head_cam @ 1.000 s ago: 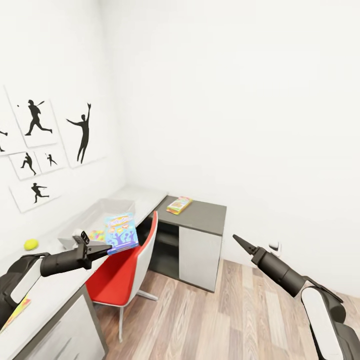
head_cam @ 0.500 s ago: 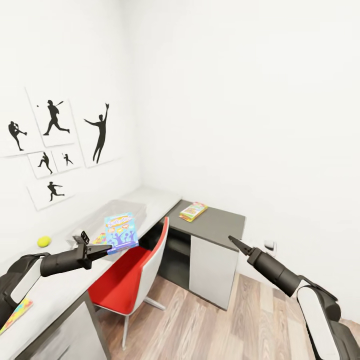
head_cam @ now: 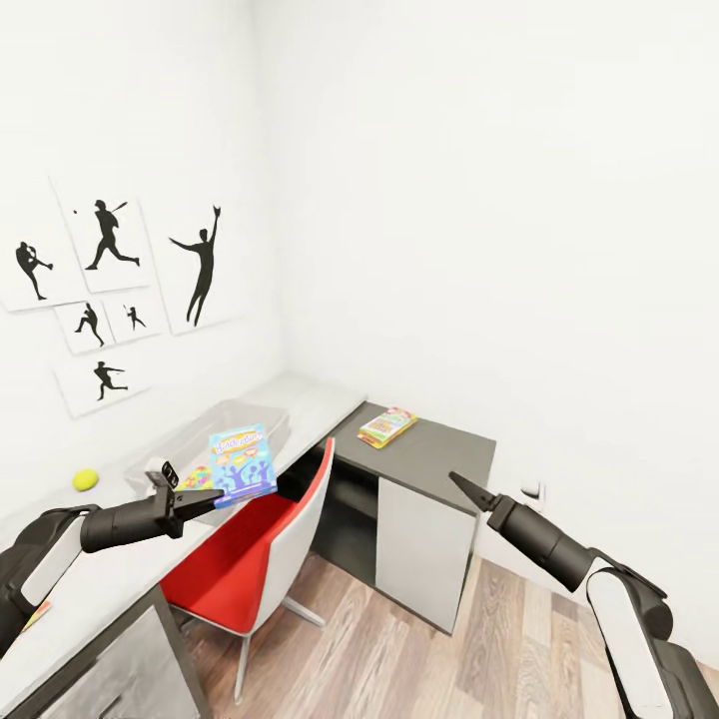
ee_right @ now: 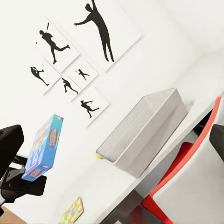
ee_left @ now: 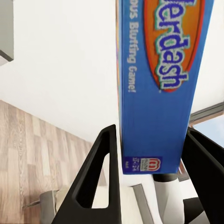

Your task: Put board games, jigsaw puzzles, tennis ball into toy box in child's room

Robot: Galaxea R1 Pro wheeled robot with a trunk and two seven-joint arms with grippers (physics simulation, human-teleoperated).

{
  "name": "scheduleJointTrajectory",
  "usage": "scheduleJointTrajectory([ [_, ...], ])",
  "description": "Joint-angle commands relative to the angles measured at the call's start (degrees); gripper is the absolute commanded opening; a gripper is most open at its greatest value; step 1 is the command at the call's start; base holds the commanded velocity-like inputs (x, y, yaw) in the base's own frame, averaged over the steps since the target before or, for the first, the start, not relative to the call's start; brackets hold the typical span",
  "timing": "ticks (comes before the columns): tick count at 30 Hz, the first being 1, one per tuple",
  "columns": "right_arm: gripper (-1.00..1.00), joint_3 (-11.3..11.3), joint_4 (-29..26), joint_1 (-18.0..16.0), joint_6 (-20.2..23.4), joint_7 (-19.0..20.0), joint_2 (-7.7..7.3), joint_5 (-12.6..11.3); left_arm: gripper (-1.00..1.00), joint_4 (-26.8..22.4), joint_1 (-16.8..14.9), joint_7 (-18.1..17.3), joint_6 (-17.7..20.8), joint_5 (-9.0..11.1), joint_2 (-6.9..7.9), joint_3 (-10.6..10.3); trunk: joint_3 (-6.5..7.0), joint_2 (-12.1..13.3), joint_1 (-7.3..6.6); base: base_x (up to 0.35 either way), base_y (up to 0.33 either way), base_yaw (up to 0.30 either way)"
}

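Observation:
My left gripper (head_cam: 207,496) is shut on a blue board game (head_cam: 242,461), held upright above the table's (head_cam: 110,574) front edge; in the left wrist view the board game (ee_left: 158,84) sits between the fingers (ee_left: 100,177). Behind it stands the light grey toy box (head_cam: 225,427), also seen in the right wrist view as the toy box (ee_right: 144,133). The tennis ball (head_cam: 85,479) lies on the table by the wall. A second board game (head_cam: 386,426) lies on the dark side desk. A jigsaw puzzle (ee_right: 71,212) lies flat on the table. My right gripper (head_cam: 461,486) hangs open over the floor.
A red and white chair (head_cam: 255,539) is tucked under the table in front of the toy box. The dark side desk (head_cam: 439,454) with a white panel stands in the corner. Black sports silhouettes (head_cam: 110,290) hang on the left wall. Wood floor (head_cam: 439,659) lies between my arms.
The whole picture has shifted right, so the camera has turned left. The left gripper still holds the board game in the same pose. The right gripper has drifted slightly left.

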Motion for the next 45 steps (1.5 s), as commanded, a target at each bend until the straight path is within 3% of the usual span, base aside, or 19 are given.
scheduleJointTrajectory([
  [1,1.00,-0.02,-0.03,-0.02,0.40,0.05,0.00,-0.26,-1.00,0.05,-0.05,-0.18,0.44,0.22,0.05,-0.18,-0.03,-0.04,0.02,0.003,-0.009,0.147],
  [13,1.00,0.15,-0.05,-0.01,0.40,0.00,0.06,-0.17,-1.00,0.05,-0.05,-0.13,0.40,0.22,0.05,-0.18,-0.19,-0.04,0.02,0.049,-0.161,0.265],
  [39,1.00,0.24,-0.05,-0.02,0.47,-0.05,0.09,-0.17,-1.00,0.05,-0.05,-0.16,0.35,0.25,-0.03,-0.18,-1.83,-0.04,0.02,0.189,-0.217,0.222],
  [45,1.00,1.29,-0.05,-0.03,0.48,-0.05,0.09,-0.15,-1.00,0.05,-0.05,-0.20,0.31,0.25,-0.03,-0.18,-2.26,-0.04,0.02,0.176,-0.172,0.199],
])
